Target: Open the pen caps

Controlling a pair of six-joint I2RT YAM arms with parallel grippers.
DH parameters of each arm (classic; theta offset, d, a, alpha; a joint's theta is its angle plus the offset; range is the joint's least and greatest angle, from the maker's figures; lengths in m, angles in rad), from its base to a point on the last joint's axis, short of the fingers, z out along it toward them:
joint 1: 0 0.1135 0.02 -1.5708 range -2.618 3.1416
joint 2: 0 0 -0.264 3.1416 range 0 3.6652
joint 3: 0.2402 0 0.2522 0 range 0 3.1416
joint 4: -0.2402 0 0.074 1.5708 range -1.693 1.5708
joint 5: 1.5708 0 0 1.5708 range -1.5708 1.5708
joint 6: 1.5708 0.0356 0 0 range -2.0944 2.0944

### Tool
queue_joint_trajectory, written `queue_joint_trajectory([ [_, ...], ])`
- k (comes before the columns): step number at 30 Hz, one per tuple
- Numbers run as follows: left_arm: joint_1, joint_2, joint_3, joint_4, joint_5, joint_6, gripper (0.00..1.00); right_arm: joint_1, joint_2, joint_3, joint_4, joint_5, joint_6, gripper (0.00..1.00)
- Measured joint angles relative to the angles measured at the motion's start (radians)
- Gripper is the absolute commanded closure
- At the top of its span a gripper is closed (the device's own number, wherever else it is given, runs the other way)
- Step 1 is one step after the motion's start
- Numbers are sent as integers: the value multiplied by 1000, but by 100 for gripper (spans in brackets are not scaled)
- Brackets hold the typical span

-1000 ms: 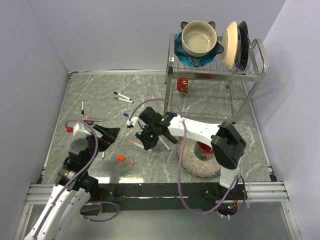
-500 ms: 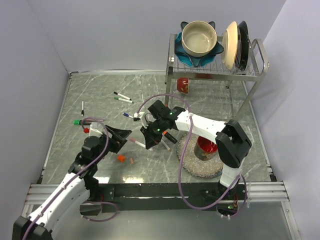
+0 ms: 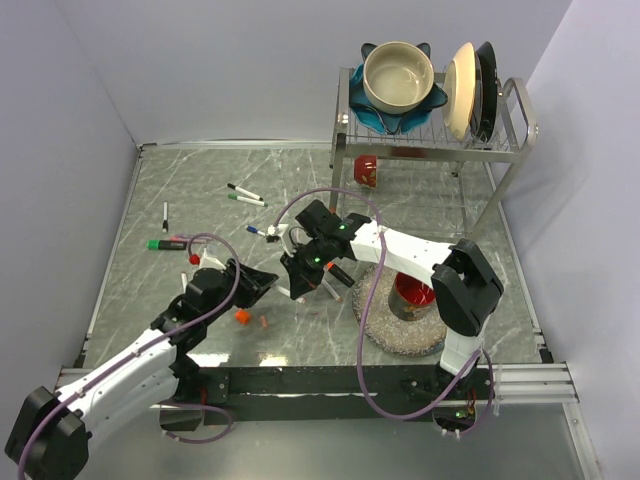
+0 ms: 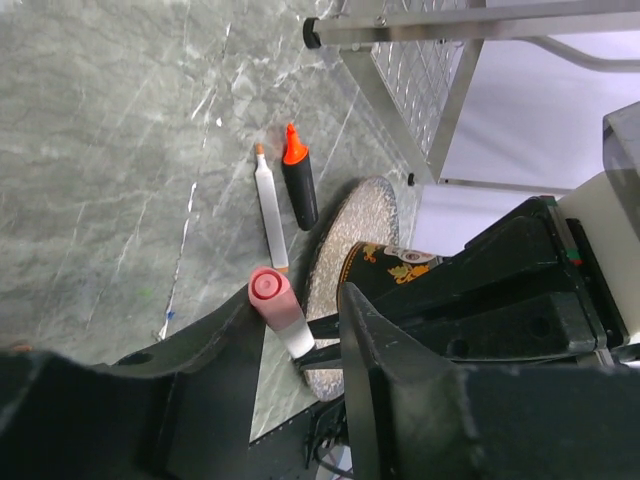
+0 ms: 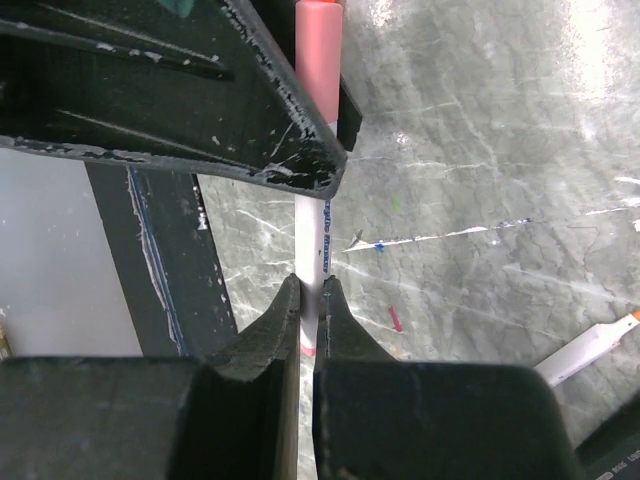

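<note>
Pink cap (image 4: pixel 268 288) had come inside the left gripper (image 4: pixel 305 312), jaws narrowing, not yet clamped; right gripper (image 5: pixel 308 300) stayed clamped on the marker (image 5: pixel 313 235); pull pending.

The arms (image 3: pixel 400 257) are white links with black joints (image 3: pixel 460 285), black fingers (image 5: pixel 262 345) and purple cables (image 3: pixel 357 330).

- One dish rack (image 3: pixel 430 140) is counted, holding two bowls, a cream bowl (image 3: pixel 398 75) and a blue bowl (image 3: pixel 372 115), and two upright plates, a cream plate (image 3: pixel 460 90) and a dark plate (image 3: pixel 486 85).
- One red cup (image 3: pixel 366 170) is counted beneath it.
- One round mat (image 3: pixel 390 330) is counted.
- One loose orange cap (image 3: pixel 241 316) is counted.
- One pink-capped marker (image 5: pixel 311 250) is counted, with one pink cap (image 4: pixel 266 286).
- Two markers are counted side by side: a white marker (image 4: pixel 270 205) and an orange-tipped black marker (image 4: pixel 299 185).
</note>
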Motion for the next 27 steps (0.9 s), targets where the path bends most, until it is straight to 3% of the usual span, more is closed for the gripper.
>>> queue_joint_trajectory([
  [19, -8, -78, 8, -79, -139, -41, 62, -1, 0, 0, 6, -18, 0, 100],
  [27, -16, -35, 8, -55, -138, -45, 70, -1, 0, 0, 5, -19, 0, 100],
])
